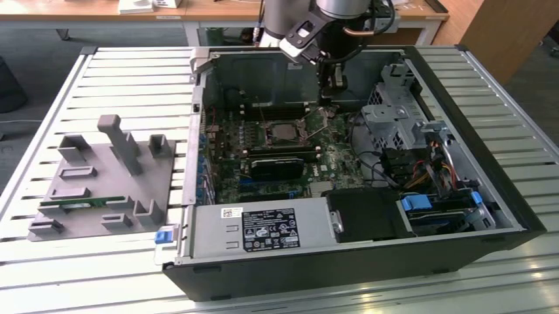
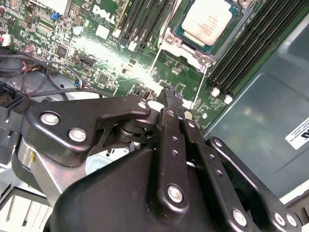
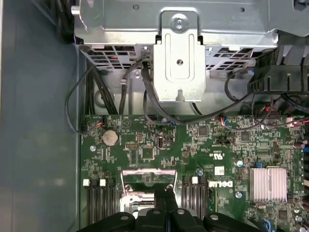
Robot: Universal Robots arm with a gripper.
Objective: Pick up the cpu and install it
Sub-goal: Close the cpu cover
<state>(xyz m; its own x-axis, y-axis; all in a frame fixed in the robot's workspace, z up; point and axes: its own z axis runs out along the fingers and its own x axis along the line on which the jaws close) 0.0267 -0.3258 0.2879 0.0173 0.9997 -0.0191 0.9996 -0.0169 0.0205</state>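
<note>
1. In the exterior view the arm (image 1: 302, 19) enters at the upper centre of the frame. It reaches straight down into the open computer case (image 1: 349, 268), with its wrist level with the case's far wall.
2. The gripper (image 1: 329, 104) hangs point-down over the motherboard (image 1: 222, 163), just to the exterior view's right of the processor socket and slightly farther back.
3. In the second wrist view the gripper (image 2: 173, 99) has its two black fingers (image 2: 168, 125) pressed together, and nothing shows between them. In the first wrist view the gripper (image 3: 166, 192) sits at the edge of the socket's raised metal frame (image 3: 147, 176).
4. The cpu (image 1: 277, 133) lies flat in the socket near the middle of the board, silver top up. In the second wrist view the cpu (image 2: 208, 20) sits square in the socket between rows of black memory slots (image 2: 246, 43), apart from the fingertips.
5. The case lies on its side on a slatted table (image 1: 114, 85). It also holds a black rectangular block (image 1: 275, 165) just in front of the socket and a grey power supply (image 1: 262, 229) along the near wall. A metal drive cage (image 1: 393, 111) with cables sits on the exterior view's right.
6. On the exterior view's left a grey fixture tray (image 1: 131, 190) rests on the table, well apart from the case. A green memory stick (image 1: 88, 203) lies in one of its slots.
</note>
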